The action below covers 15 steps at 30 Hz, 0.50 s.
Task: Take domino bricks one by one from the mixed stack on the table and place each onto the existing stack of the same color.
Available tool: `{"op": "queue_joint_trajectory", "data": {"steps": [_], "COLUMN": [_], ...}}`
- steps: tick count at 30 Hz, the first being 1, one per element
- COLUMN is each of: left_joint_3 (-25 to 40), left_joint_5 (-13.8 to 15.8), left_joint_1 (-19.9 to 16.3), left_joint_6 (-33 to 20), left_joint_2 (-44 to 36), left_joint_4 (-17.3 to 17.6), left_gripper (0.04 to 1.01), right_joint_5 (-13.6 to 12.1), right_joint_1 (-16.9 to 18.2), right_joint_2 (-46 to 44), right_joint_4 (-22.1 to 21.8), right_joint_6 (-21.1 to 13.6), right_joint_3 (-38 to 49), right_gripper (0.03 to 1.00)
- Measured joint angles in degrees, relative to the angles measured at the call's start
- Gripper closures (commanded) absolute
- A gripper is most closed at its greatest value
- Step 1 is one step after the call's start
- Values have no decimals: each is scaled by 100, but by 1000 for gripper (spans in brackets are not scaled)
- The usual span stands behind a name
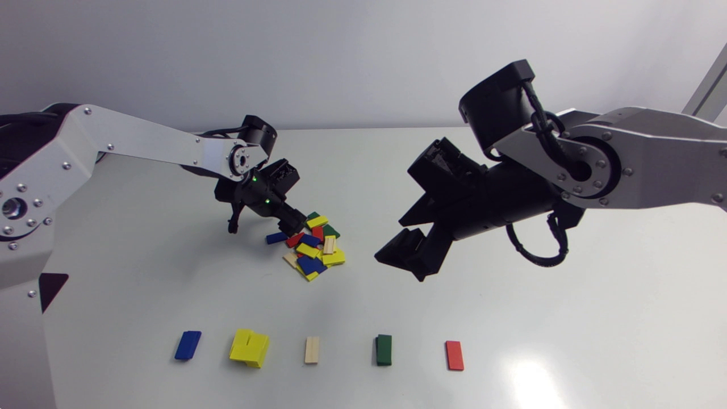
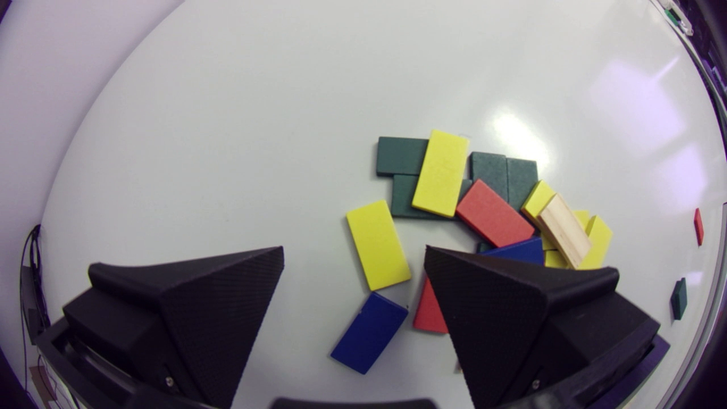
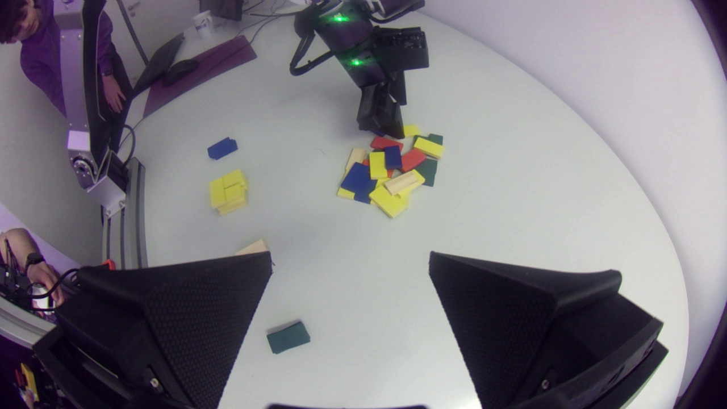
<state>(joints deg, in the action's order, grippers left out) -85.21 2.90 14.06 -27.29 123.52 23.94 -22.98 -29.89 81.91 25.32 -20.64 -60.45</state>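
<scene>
Left claw [image 2: 354, 250] over mixed stack [image 2: 493, 213] edge

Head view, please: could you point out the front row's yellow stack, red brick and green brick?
Yellow wooden domino stack [image 1: 257, 347]: head view, top face.
Flat red domino brick [image 1: 454, 355]: head view, top face.
Dark green domino brick [image 1: 384, 349]: head view, top face.

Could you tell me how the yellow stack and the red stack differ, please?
The yellow stack holds several bricks, while the red stack looks like a single flat brick. The yellow stack is wider, its bricks offset; the red stack is narrow. The yellow stack sits second from the left in the head view's row, the red stack at its right end. Both lie apart from the mixed pile.
</scene>
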Motion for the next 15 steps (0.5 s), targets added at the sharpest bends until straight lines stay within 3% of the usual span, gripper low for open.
{"op": "queue_joint_trajectory", "data": {"steps": [7, 9, 15], "left_joint_3": [-105, -129, -138], "left_joint_5": [-39, -39, -42], "left_joint_1": [20, 33, 44], "left_joint_6": [42, 70, 170], "left_joint_2": [24, 24, 48], "left_joint_4": [0, -2, 0], "left_gripper": [274, 354, 356], "right_joint_5": [-66, -68, -68], "right_joint_1": [28, 28, 28], "right_joint_2": [0, 0, 0], "right_joint_4": [-2, -2, -2], "right_joint_6": [-2, -2, 0], "right_joint_3": [0, 0, 0], "right_gripper": [66, 66, 66]}}
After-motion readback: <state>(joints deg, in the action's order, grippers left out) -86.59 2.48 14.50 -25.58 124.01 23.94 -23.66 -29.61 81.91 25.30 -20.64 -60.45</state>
